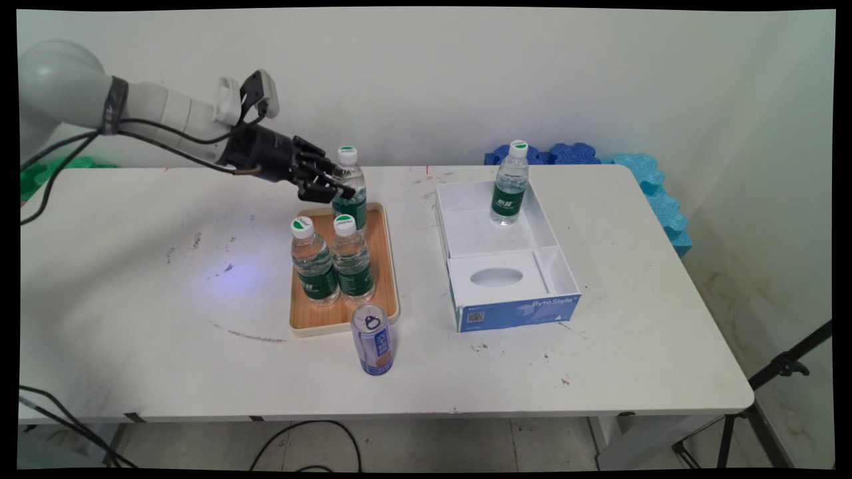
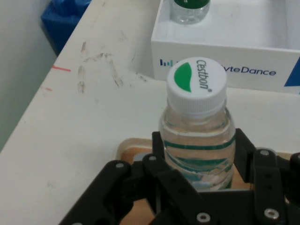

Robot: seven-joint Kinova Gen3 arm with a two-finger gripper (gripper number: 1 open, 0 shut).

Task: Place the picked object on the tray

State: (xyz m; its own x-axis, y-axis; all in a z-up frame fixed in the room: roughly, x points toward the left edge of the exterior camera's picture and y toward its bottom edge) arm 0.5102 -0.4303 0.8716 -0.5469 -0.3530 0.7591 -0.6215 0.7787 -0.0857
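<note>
My gripper (image 1: 335, 189) reaches in from the left and is shut on a clear water bottle (image 1: 350, 178) with a white and green cap, at the far end of a wooden tray (image 1: 389, 266). In the hand view both black fingers (image 2: 158, 145) press the sides of this bottle (image 2: 197, 117) just below its shoulder. Two more bottles of the same kind (image 1: 313, 263) (image 1: 352, 258) stand side by side nearer on the tray. A blue drink can (image 1: 374, 339) stands on the table just in front of the tray's near edge.
A white open box (image 1: 558, 263) with a blue front stands right of the tray, and another water bottle (image 1: 510, 183) stands in its far compartment. Blue foam pieces (image 1: 655, 189) lie at the table's far right corner. A black tripod (image 1: 785, 366) stands beyond the right edge.
</note>
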